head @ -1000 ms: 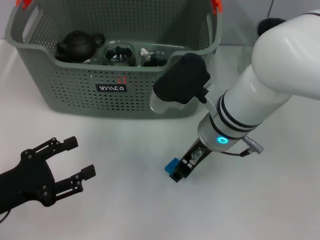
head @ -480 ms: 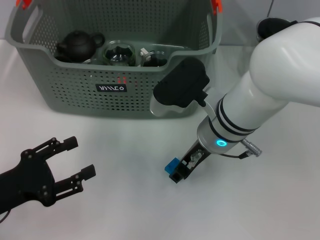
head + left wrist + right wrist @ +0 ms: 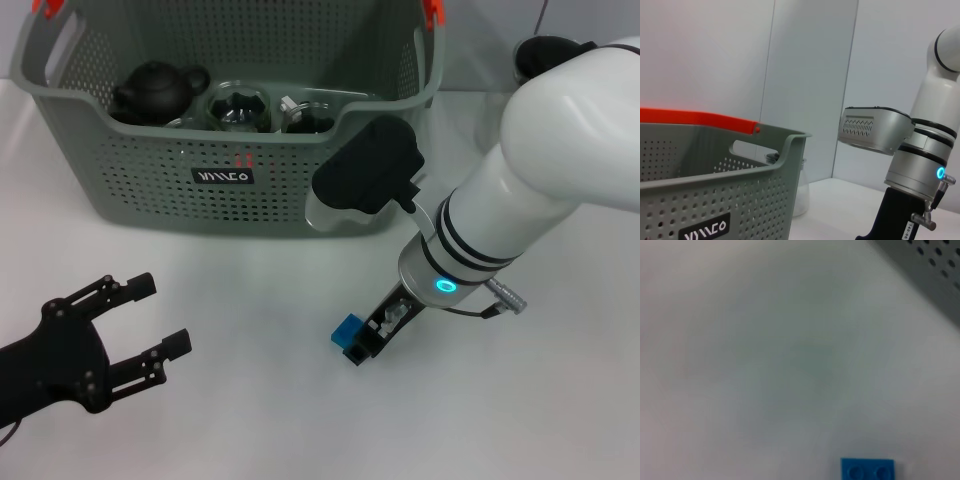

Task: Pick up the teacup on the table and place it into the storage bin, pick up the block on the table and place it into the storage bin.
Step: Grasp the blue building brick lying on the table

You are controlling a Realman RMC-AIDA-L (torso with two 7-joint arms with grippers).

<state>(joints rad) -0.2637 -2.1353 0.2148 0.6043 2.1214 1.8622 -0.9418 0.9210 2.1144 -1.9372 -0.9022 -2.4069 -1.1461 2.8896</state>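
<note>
One item left, by look: blue block (image 3: 347,331) on counter (image 3: 250,400), at right pincer (image 3: 366,343) tips, grip state unclear. Storage bin (image 3: 225,180) holds teaware. Left pincer (image 3: 150,330) spread, empty, idle.

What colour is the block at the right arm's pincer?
Bright blue: the small studded plastic block on the white table, seen best in the right wrist view.

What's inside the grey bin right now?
The bin holds a black teapot and two glass pieces with dark contents. The front wall hides the bin's floor.
</note>
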